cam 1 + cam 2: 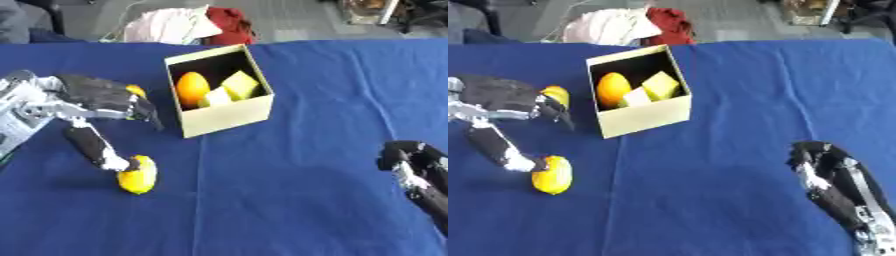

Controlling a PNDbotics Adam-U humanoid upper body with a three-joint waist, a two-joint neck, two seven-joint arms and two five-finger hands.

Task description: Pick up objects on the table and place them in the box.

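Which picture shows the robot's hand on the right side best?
The right eye view: the robot's black right hand shows with its forearm, fingers curled, holding nothing. The left eye view crops it at the picture's edge.

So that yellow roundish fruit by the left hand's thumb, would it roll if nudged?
Probably. The yellow fruit looks roundish and ridged, lying on its side on the flat blue cloth, so it would likely roll or wobble. The left hand has its thumb above it but isn't touching it yet, so it may slip away.
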